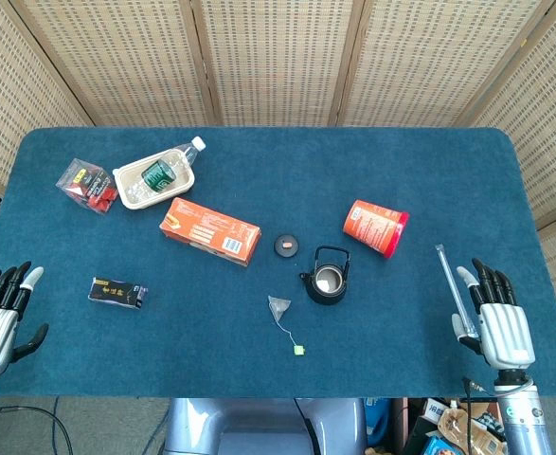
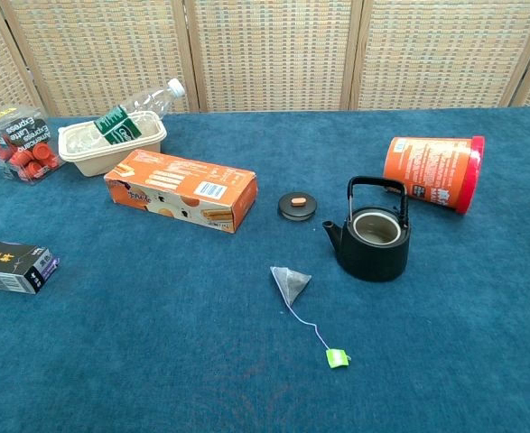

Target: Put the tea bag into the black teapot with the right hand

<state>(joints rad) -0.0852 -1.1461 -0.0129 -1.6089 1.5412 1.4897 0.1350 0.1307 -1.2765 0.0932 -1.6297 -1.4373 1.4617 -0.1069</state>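
Left hand (image 1: 1, 313) at table's left edge, fingers spread, holding nothing; far from task things.

Tea bag (image 1: 279, 306) lies on blue cloth (image 1: 259, 142) near centre, string trailing toward 5 o'clock to green tag (image 1: 299, 350).

Black teapot (image 1: 326, 278) just beside bag at its 2 o'clock, upright, mouth uncovered; lid (image 1: 287, 245) apart at teapot's 10 o'clock.

Right hand (image 1: 497, 318) at right edge, fingers spread, empty; bag lies at its 9 o'clock, well apart. Right hand nearer than left.

Surface: soft flat cloth. Room: woven screens (image 1: 278, 57) behind.
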